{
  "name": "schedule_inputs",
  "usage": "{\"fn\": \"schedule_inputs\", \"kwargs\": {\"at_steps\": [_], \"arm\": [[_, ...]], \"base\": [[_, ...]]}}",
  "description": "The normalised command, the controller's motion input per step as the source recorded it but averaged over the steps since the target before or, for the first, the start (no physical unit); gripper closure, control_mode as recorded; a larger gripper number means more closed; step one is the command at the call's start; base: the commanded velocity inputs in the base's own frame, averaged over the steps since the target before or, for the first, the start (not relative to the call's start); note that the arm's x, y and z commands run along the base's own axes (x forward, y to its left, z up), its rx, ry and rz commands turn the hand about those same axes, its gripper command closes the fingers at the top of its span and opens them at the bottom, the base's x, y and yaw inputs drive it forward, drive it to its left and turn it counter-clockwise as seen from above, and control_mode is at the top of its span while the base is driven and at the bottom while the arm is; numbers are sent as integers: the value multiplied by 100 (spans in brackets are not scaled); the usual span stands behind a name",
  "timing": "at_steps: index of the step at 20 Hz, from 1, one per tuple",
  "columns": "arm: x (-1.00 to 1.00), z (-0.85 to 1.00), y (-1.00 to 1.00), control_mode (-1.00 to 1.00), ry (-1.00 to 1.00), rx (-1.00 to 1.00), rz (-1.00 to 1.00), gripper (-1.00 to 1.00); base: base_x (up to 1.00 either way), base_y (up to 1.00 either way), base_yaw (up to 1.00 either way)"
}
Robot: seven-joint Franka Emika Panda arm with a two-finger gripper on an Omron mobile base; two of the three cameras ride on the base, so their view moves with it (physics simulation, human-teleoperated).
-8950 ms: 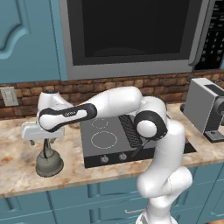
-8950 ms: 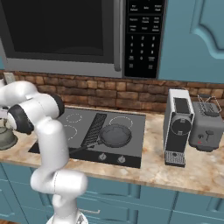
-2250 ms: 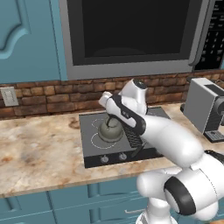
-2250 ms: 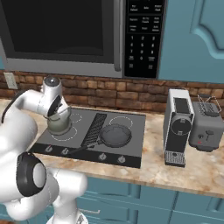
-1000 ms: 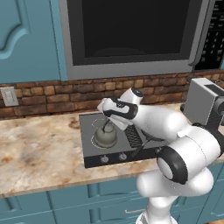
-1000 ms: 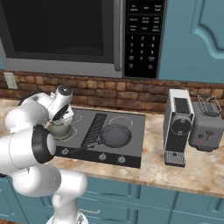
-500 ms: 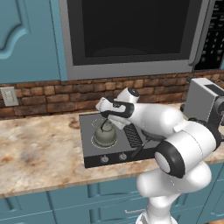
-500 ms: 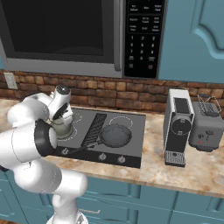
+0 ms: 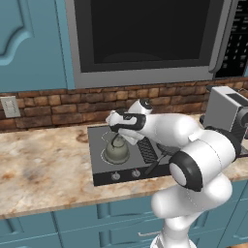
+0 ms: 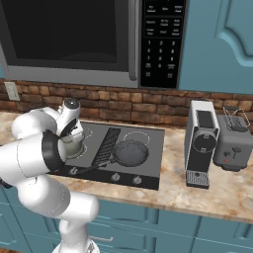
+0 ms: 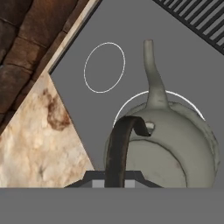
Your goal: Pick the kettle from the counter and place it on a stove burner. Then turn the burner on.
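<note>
Fingers of my gripper [image 11: 114, 177] are closed together on the thin arched handle [image 11: 119, 144] of the kettle [image 11: 168, 144], which rises dark between them at the bottom of the hand view. About nine seconds ago this kettle was at the far left on the counter [image 9: 43, 160]; two seconds ago it was above the cooktop in my grip, and during the last second I have only lowered it a little. In both base views the kettle [image 9: 116, 151] [image 10: 72, 147] now appears to rest on the dark glass of the cooktop [image 9: 97, 167], though I cannot see the contact under it for certain. I judge the carrying part is nearly done, and what is left is to release the handle and then go for the knob.

Directly below my gripper the dome body sits inside the stove burner [image 11: 131, 103], whose white ring shows around the far side of the body, under the spout [image 11: 152, 72] pointing away from me. A smaller ring [image 11: 104, 68] lies just beyond, to the left. Farther right on the cooktop are the ribbed centre strip [image 10: 106, 142] and the dark frying pan [image 10: 130, 153], well apart from the kettle.
</note>
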Motion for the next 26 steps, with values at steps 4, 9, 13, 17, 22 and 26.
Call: {"fn": "schedule_inputs", "kwargs": {"at_steps": [4, 9, 13, 17, 22, 26], "arm": [[6, -8, 0, -100, 0, 0, 0, 100], [3, 0, 0, -100, 0, 0, 0, 100], [18, 0, 0, -100, 0, 0, -2, 100], [21, 0, 0, -100, 0, 0, -4, 100], [20, 0, 4, -100, 0, 2, -3, 100], [14, -4, 13, -100, 0, 10, -3, 100]], "base": [[0, 0, 0], [0, 0, 0], [0, 0, 0], [0, 0, 0], [0, 0, 0], [0, 0, 0]]}}
